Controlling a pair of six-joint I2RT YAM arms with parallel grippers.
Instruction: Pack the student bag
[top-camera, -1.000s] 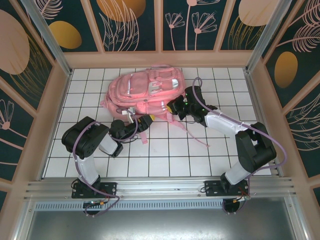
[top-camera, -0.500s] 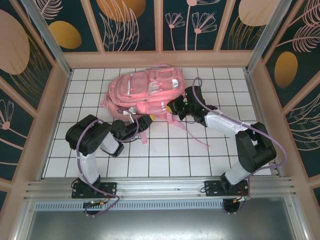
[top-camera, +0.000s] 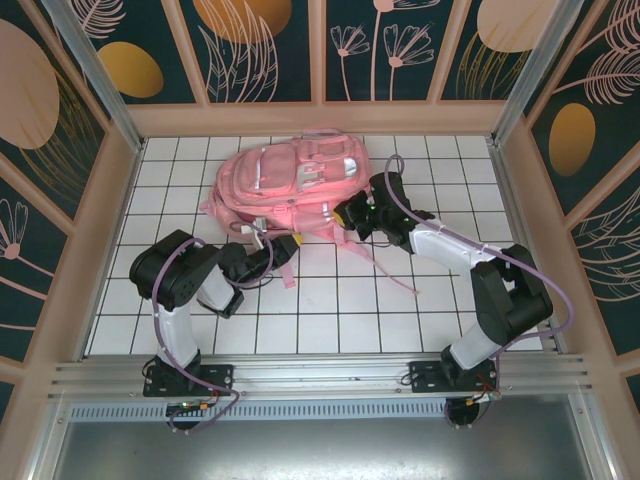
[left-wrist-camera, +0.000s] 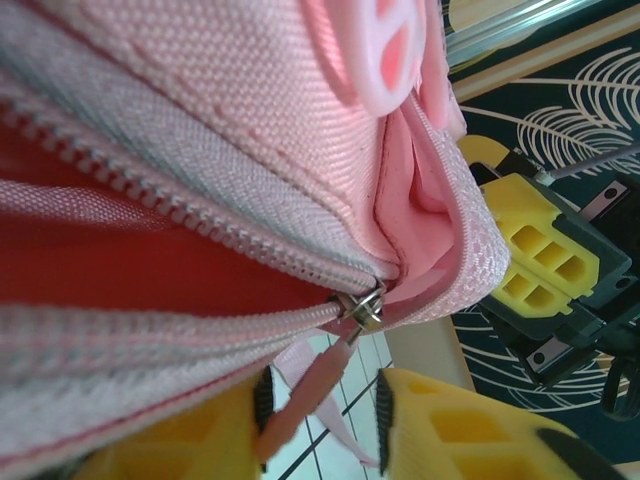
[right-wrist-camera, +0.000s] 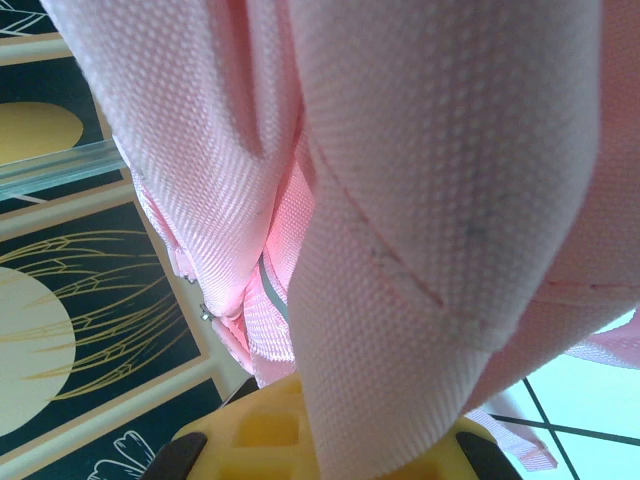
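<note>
**Zip work on the bag, tab not yet pinched**

From the top camera, the student bag (top-camera: 290, 182) lies flat on the far middle of the tiled table (top-camera: 330, 300). The left gripper (top-camera: 284, 243) is at its near edge and the right gripper (top-camera: 349, 213) is pressed to its right-hand corner.

In the left wrist view, the zip slider (left-wrist-camera: 367, 305) sits where the two rows of teeth meet, with the compartment gaping red on one side of it. The pink pull tab (left-wrist-camera: 303, 398) hangs down between the left gripper's (left-wrist-camera: 322, 420) yellow fingers. The jaws stand apart, with daylight on one side of the tab, so nothing is held.

In the right wrist view, a thick fold of pink fabric runs down into the right gripper (right-wrist-camera: 365, 450). It seems clamped on that fold, though the cloth hides the pads themselves.

My read is that the step in hand is working the zip, with the right arm bracing the bag. Next, the left fingers need to close squarely on the tab, then draw it along the line of the teeth while the fabric is kept taut.
</note>
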